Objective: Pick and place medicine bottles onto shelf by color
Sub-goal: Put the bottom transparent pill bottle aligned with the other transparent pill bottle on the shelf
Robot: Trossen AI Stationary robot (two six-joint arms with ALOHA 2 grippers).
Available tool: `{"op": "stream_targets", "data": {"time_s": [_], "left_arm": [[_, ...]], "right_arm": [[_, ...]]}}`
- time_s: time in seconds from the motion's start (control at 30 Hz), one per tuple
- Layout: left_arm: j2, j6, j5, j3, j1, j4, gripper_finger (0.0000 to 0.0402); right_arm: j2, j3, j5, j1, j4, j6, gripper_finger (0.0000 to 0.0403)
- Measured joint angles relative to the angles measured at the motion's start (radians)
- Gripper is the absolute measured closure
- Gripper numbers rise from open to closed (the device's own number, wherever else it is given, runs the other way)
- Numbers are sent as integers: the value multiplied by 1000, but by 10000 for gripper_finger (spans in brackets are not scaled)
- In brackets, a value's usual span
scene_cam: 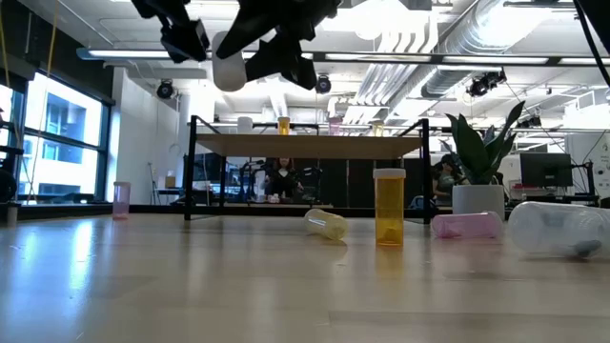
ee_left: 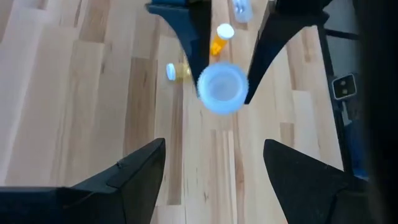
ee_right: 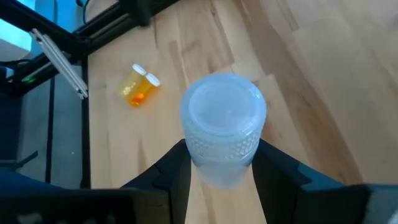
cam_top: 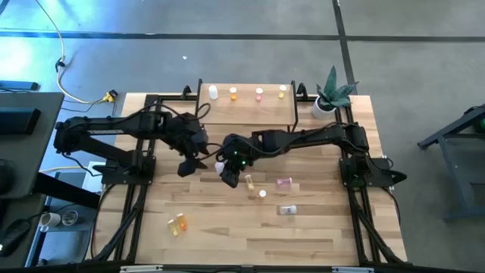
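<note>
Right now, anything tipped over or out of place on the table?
Yes: several bottles lie on their sides on the wooden tabletop: a pink bottle, a clear bottle and a yellow-orange pair. The right pincer holds a clear white-capped bottle.

Bright, even ceiling light; window glare at low view's edge; clear bottle [ee_left: 222, 88] blurred in left wrist view.
</note>
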Motion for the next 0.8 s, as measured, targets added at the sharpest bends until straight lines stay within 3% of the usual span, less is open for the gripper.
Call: {"op": "stream_targets", "data": {"time_s": [0.33,0.8], "left_arm": [[86,1,40,0,1,126,142],[145,0,42,0,1,172,142]], "right_arm": [[0,0,-16,-23,-23,-8,269],[0,-1,-38,-23,-27,-18,269]]}}
